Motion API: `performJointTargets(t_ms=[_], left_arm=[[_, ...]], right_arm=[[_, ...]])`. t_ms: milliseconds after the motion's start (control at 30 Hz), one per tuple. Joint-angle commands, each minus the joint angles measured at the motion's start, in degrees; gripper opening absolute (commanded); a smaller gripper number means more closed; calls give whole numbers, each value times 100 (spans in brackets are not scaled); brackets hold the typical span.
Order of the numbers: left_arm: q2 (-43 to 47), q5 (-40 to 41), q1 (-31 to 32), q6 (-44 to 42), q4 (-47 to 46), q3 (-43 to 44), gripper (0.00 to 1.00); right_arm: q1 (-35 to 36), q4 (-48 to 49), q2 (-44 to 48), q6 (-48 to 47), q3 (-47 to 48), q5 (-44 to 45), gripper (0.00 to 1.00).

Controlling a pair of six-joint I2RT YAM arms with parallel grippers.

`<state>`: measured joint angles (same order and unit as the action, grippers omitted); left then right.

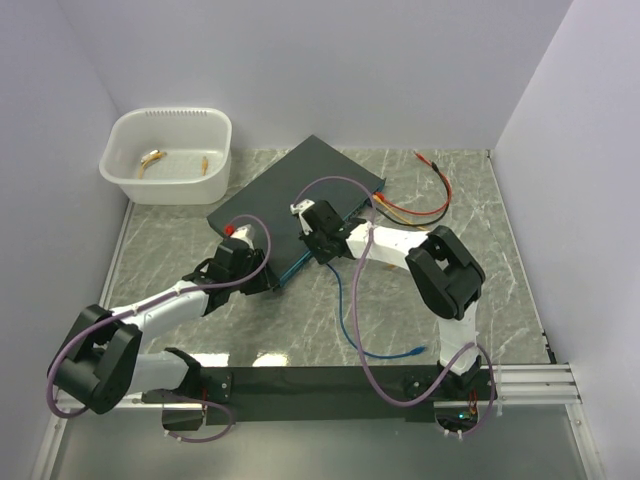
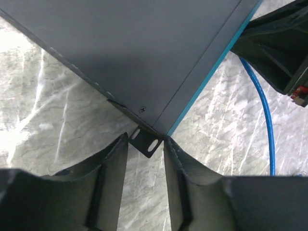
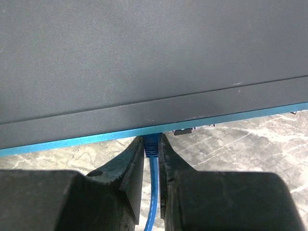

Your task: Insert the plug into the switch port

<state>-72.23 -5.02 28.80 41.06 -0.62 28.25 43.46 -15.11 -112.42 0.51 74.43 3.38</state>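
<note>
Inspection records 1 flat black box (image 1: 300, 190) lying askew on the grey marbled tabletop (image 1: 500, 280), its narrow teal-blue face (image 3: 72, 143) turned toward the 2 arms. The right hand (image 3: 151, 139) has its 2 fingers pressed in on 1 blue plug (image 3: 152, 150), whose tip meets the lower edge of that face. No switch port can be seen from any view, so seating cannot be confirmed. 1 blue cable (image 1: 345, 310) trails from the plug across the tabletop. The left hand (image 2: 145, 144) sits at the near corner of the box, its 2 fingers partly spread with 1 slotted mounting ear (image 2: 146, 142) between them; whether they press on it cannot be told. At the far left stands 1 white tub (image 1: 165, 112) holding 2 small pale items (image 1: 152, 158). Red and orange leads (image 1: 430, 195) lie to the right of the box; their count is unclear.
</note>
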Motion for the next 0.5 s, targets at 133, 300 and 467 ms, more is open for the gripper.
performJointTargets(t_ms=[133, 300, 467], left_arm=[[-64, 695, 126, 200, 35, 40, 48], [173, 906, 118, 297, 334, 119, 55], [297, 1090, 126, 280, 589, 225, 56]], right_arm=[[-22, 2549, 150, 10, -42, -197, 46], [13, 2329, 589, 1, -403, -39, 57], [145, 2083, 1116, 45, -789, 66, 59]])
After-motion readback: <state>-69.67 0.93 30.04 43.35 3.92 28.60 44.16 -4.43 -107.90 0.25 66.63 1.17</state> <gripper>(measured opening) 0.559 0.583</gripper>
